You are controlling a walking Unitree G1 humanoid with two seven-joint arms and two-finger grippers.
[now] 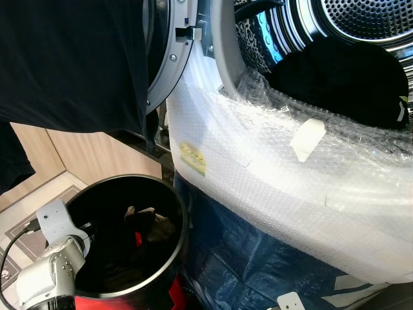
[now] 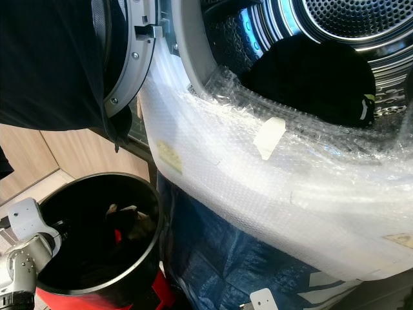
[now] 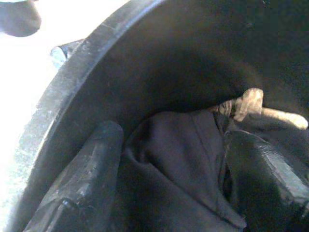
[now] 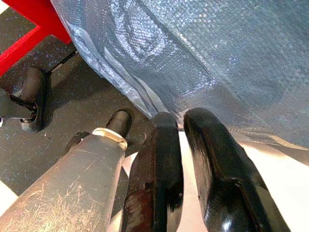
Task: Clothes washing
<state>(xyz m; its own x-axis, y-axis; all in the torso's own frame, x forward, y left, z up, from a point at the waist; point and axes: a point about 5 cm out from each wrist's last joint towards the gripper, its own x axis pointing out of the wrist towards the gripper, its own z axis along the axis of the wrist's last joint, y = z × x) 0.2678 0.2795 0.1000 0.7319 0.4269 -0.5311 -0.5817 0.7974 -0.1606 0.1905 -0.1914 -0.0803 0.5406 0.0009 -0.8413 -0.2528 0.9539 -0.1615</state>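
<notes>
A black bucket (image 1: pixel 184 226) stands on a red frame below the open washing machine door (image 1: pixel 164 64). Dark clothes (image 1: pixel 148 226) with a pale strip (image 3: pixel 251 101) lie inside it. My left arm (image 1: pixel 51 265) reaches down into the bucket. There my left gripper (image 3: pixel 176 140) is open, its fingers (image 3: pixel 91 183) on either side of a fold of dark cloth (image 3: pixel 174 169). More dark clothes (image 1: pixel 342 77) lie in the drum. My right gripper (image 4: pixel 181 118) hangs shut and empty, low beside a blue tarp (image 4: pixel 193 48).
Bubble wrap (image 1: pixel 271 168) covers the machine's front below the drum opening, with the blue tarp (image 1: pixel 245 258) under it. A dark garment (image 1: pixel 71 64) hangs at the upper left in front of the door. A red frame (image 4: pixel 29 19) and a black caster (image 4: pixel 31 96) are on the floor.
</notes>
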